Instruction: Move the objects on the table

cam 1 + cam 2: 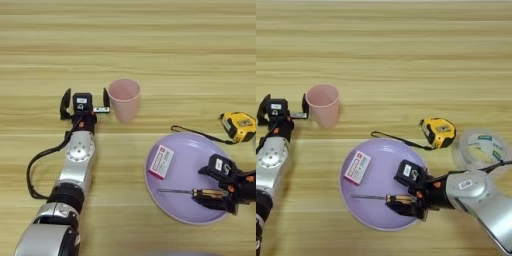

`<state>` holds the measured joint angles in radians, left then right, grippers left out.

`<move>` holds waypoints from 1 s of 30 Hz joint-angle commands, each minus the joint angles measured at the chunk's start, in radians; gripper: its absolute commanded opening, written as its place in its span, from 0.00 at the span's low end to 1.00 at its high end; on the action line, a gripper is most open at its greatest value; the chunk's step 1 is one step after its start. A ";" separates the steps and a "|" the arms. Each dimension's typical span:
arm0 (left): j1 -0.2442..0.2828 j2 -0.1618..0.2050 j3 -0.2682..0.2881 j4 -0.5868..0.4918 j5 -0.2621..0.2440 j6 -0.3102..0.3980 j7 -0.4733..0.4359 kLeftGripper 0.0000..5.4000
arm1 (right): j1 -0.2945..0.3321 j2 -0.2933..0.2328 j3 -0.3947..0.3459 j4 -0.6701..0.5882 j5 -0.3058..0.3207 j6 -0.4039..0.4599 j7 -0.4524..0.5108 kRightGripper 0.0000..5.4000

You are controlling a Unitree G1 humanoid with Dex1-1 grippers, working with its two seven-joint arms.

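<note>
1. Black fingers of my left gripper [85, 104] stand wide apart, empty, just left of the pale pink cup [124, 99]; one finger nearly touches it.
2. My right gripper [408, 192] is closing on the screwdriver [387, 198] handle, over the lilac plate [381, 177].
3. Pink-and-white box [358, 167] lies on the plate.
4. Yellow tape measure [439, 132] sits on the table [150, 45], beside the plate's far right rim.

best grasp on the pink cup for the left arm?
Take the pink cup across its side wall, coming in level from the robot's left. It stands upright with its mouth up, and the wall tapers toward the base, so grip high near the rim. The left end effector is open right beside it at that height, one finger by the wall.
</note>
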<state>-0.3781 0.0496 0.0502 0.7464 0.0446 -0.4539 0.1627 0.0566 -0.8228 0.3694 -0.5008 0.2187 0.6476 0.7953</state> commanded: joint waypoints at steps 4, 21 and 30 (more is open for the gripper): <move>0.002 -0.006 -0.006 -0.010 0.014 0.014 0.003 1.00 | 0.031 0.001 0.036 0.053 -0.036 0.021 -0.009 0.48; -0.001 -0.003 -0.007 -0.004 0.012 0.013 0.004 1.00 | 0.047 0.042 0.022 0.065 -0.026 0.009 -0.019 0.21; -0.002 -0.003 -0.007 -0.002 0.011 0.012 0.003 1.00 | 0.053 0.051 0.012 0.055 -0.028 0.011 -0.023 0.14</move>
<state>-0.3782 0.0497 0.0439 0.7454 0.0442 -0.4532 0.1631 0.0802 -0.7678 0.3623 -0.4773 0.2195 0.6214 0.7917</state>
